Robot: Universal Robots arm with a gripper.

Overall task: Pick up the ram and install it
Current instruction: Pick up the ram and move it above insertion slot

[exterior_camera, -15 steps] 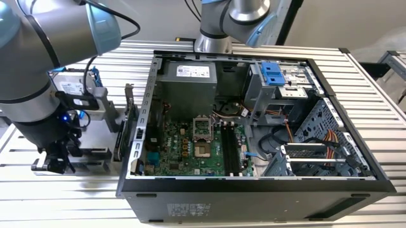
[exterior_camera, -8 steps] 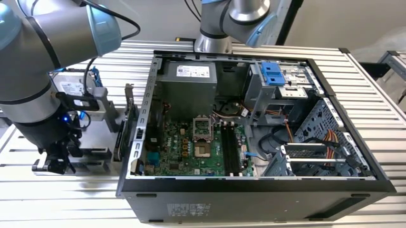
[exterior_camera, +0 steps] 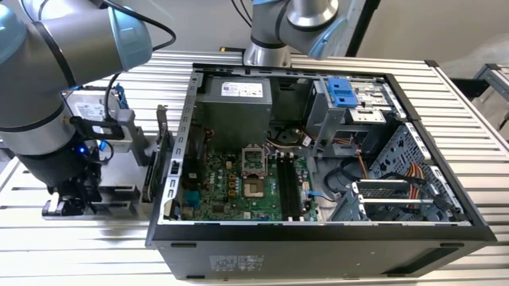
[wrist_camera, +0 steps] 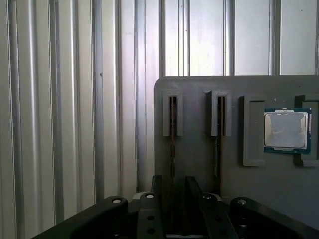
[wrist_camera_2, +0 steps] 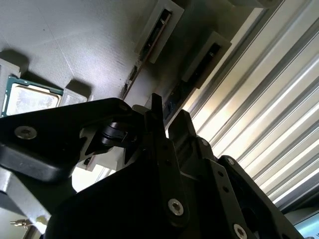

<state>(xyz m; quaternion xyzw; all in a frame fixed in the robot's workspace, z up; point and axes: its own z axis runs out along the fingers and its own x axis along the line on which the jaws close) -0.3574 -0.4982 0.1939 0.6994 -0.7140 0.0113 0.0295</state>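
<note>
We lose one end of the ram (wrist_camera: 172,149) behind our tool (wrist_camera: 174,181), narrowly open astride it; it runs edgewise along its tray (wrist_camera: 197,154) slot.

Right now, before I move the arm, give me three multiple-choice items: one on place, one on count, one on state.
1. Measured from the square chip, the gripper lines up with the memory stick that is: A nearer; B farther; C level with it.
2. Sticks standing in the grey tray: A one; B two; C four.
3. The gripper is: A open astride the stick; B shut, stick lifted; C shut on nothing.
B: the other stick stands between; B: each slot holds one; A: a finger shows either side.
</note>
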